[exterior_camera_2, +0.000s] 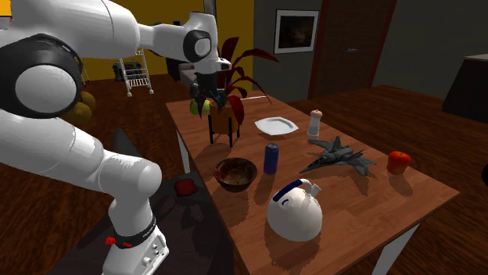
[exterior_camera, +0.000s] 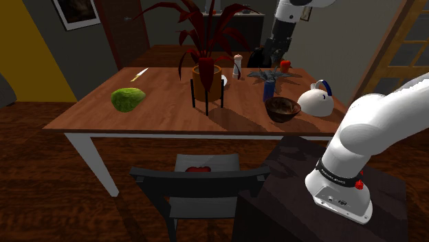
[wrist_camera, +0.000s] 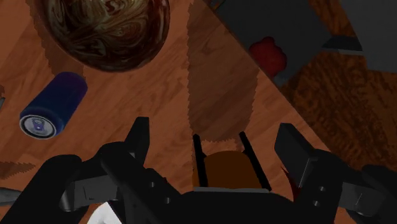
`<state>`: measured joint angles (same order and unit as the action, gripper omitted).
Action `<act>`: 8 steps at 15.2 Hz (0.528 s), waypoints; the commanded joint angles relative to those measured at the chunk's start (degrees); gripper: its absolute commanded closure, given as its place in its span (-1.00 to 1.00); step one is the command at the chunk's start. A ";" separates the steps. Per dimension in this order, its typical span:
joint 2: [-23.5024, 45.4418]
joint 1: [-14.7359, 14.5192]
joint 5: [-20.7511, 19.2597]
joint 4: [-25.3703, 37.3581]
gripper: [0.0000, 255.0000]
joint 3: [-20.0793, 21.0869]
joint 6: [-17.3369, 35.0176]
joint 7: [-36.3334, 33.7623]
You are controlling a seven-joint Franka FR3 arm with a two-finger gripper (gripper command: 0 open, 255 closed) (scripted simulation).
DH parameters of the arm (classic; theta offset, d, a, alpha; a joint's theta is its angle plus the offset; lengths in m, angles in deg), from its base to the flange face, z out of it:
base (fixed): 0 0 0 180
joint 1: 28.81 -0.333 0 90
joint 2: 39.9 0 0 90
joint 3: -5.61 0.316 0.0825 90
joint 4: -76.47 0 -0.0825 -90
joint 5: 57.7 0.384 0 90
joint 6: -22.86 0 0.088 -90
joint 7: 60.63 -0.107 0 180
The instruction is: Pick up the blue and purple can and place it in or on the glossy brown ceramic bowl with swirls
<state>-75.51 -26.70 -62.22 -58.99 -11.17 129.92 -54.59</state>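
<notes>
The blue and purple can stands upright on the wooden table, close beside the glossy brown swirled bowl. In the shoulder view the can is just behind the bowl. My gripper hangs open and empty well above the table, near the potted plant. In the shoulder view the gripper is up in front of the can. Looking down along the gripper, I see its fingers standing wide apart, with the can and the bowl far below and off to one side.
A red-leaved plant in a pot on a black stand occupies the table's middle. A white kettle, a toy jet, a red pepper, a shaker and a white plate surround the can. A chair stands at the front edge.
</notes>
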 commanded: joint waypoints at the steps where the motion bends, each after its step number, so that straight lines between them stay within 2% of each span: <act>1: 3.19 0.31 -0.70 0.69 -1.00 -2.32 2.12 2.51; 8: 14.67 0.75 -0.91 3.49 -1.00 -9.68 9.24 10.82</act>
<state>-62.57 -26.01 -63.24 -55.88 -19.75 138.03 -45.12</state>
